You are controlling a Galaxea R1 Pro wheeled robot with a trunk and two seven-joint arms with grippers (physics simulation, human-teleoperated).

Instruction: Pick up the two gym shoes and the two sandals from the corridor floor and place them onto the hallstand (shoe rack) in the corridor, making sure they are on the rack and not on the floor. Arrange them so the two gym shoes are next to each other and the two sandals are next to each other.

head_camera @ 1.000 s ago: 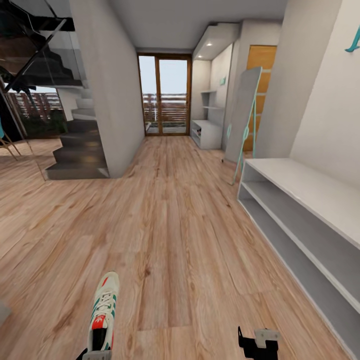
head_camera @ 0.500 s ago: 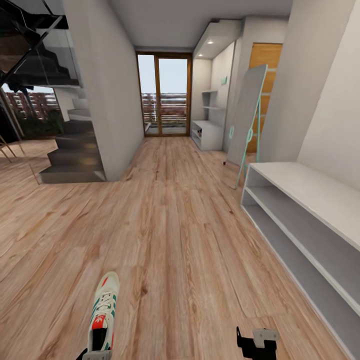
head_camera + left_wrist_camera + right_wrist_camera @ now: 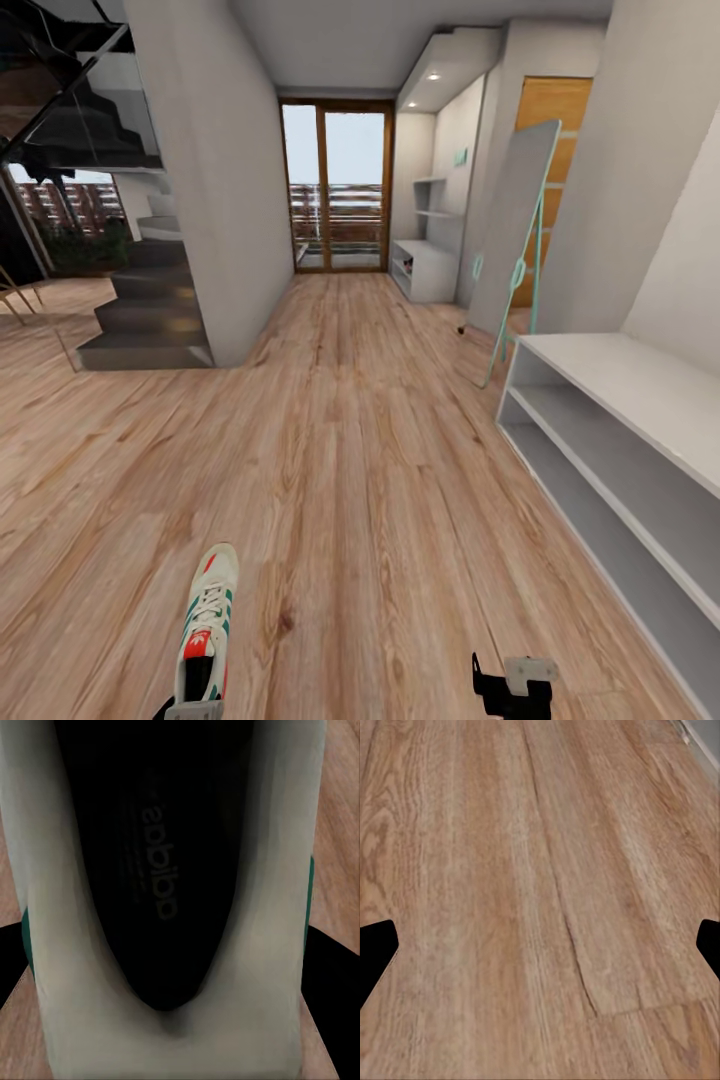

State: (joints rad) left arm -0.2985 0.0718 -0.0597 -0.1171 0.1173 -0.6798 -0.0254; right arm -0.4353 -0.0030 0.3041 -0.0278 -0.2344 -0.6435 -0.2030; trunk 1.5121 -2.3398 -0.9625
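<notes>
A: Starting at the left of the head view, what was there?

B: A dark staircase (image 3: pixel 150 300) stood far left, well back from the robot. Low at the left edge, one gym shoe (image 3: pixel 207 625) pointed its toe away down the corridor, with its heel at the left gripper (image 3: pixel 190 710), whose top barely poked into the picture.

A: Was that gripper clamped on the shoe?

B: The head view alone could not settle it. The left wrist view did more: the gym shoe (image 3: pixel 180 870) filled it, looking straight into the dark insole with its printed lettering, pale collar all round, and the black fingertips (image 3: pixel 334 982) pressed close on either side of the heel. So it was closed around the shoe, which hung above the corridor floor (image 3: pixel 340 480).

A: And moving right?

B: Bare planks ran up the middle to a glass door (image 3: pixel 335 185) at the far end. A tall mirror (image 3: pixel 515 230) with a teal frame leaned against the right wall. Nearer, on the right, the hallstand (image 3: pixel 620 400) showed its bench top and two open lower shelves, well apart from the shoe.

A: The right gripper?

B: In the head view the right gripper (image 3: pixel 515 685) was a dark shape low down. The right wrist view gave what the head view lacked: its fingertips (image 3: pixel 375 945) sat at opposite edges, spread wide with plain floor (image 3: pixel 540 900) between them.
</notes>
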